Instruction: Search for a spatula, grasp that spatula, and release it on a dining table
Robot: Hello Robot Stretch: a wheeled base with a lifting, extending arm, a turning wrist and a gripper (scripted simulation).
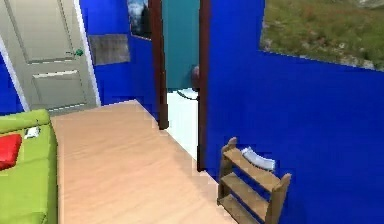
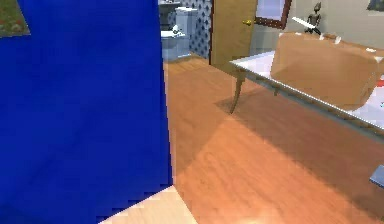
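A table with a pale top and curved wooden legs stands at the arm side view's right. A large brown cardboard box sits on it. Behind the box lie a thin white stick-like thing and a small dark shape, both too small to name. In the forward view a low wooden shelf stands against the blue wall at the lower right, with a small pale grey object on its top board.
A blue wall takes up the arm side view's left. The forward view has a dark-framed doorway to a teal room, a white door, a green sofa with a red cushion, and open wooden floor.
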